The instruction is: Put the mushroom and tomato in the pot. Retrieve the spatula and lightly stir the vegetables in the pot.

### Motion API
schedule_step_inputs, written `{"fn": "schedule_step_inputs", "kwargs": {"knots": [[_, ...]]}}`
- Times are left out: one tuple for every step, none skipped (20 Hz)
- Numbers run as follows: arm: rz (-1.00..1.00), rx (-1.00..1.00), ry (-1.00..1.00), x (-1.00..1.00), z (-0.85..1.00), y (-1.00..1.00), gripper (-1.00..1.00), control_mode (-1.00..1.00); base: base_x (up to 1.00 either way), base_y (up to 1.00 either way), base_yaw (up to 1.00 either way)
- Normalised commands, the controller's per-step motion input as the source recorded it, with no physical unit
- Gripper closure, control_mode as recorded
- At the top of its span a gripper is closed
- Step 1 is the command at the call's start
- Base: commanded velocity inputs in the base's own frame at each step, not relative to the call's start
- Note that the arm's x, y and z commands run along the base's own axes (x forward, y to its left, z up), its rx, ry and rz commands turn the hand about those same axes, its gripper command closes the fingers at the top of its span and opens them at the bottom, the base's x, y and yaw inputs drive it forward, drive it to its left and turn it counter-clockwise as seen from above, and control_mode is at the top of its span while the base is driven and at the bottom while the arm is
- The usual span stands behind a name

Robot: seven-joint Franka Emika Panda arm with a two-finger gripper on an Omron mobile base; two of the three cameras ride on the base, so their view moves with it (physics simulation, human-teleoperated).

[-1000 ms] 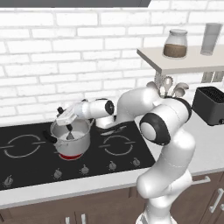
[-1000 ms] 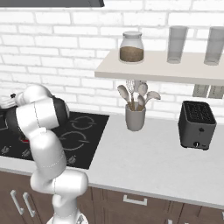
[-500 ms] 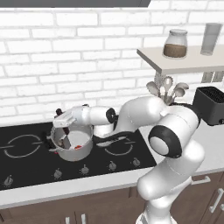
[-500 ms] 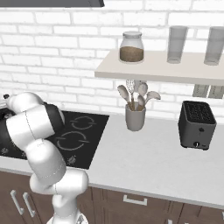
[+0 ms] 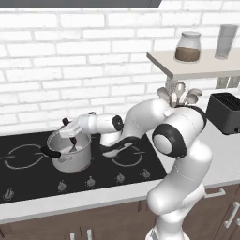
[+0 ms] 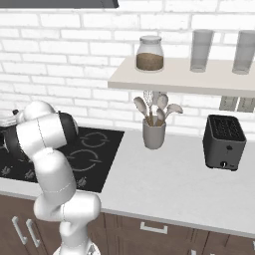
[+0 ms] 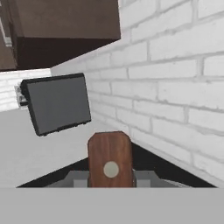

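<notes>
The steel pot (image 5: 70,157) with black side handles stands on the left part of the black cooktop (image 5: 136,164). My gripper (image 5: 70,132) hangs over the pot's rim, shut on the spatula (image 5: 74,142), whose reddish-brown handle slants down into the pot. In the hand view the handle's rounded end (image 7: 110,157) sits between my fingertips (image 7: 78,179) with the gripper (image 7: 110,178) shut on it. The spatula's head is hidden inside the pot. The mushroom and tomato are hidden from these views.
A grey crock of pale spoons (image 5: 178,96) (image 6: 153,133) stands right of the cooktop. A black toaster (image 6: 224,142) sits further right. A shelf (image 6: 179,79) above carries a jar (image 6: 149,52) and glasses. The brick wall (image 7: 175,87) is close behind the pot.
My hand with the spatula has stayed about where it was over the pot, and the arm's elbow has moved slightly inward. The pot sits slightly further left.
</notes>
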Motion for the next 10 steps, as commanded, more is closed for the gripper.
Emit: {"fn": "schedule_step_inputs", "kwargs": {"knots": [[0.2,0.0,-0.11,0.64,-1.0,-0.05,1.0,-1.0,0.0,0.0,0.0],[0.21,0.03,-0.11,0.57,-1.0,0.0,1.0,-1.0,0.0,0.0,0.0],[0.24,0.09,-0.11,0.44,-0.96,0.0,1.0,-1.0,0.0,0.0,0.0],[0.27,0.16,-0.1,0.31,-0.81,0.0,1.0,-1.0,0.0,0.0,0.0],[0.27,0.15,-0.09,0.37,-0.81,0.0,1.0,-1.0,0.0,0.0,0.0],[0.28,0.17,-0.17,0.31,-0.68,0.0,1.0,-1.0,0.0,0.0,0.0],[0.28,0.19,-0.2,0.27,-0.58,0.0,1.0,-1.0,0.0,0.0,0.0],[0.28,0.19,-0.21,0.19,-0.5,0.0,1.0,-1.0,0.0,0.0,0.0],[0.27,0.22,-0.26,0.05,-0.32,0.0,1.0,-1.0,0.0,0.0,0.0],[0.26,0.23,-0.28,0.01,-0.26,-0.07,1.0,-1.0,0.0,0.0,0.0]]}}
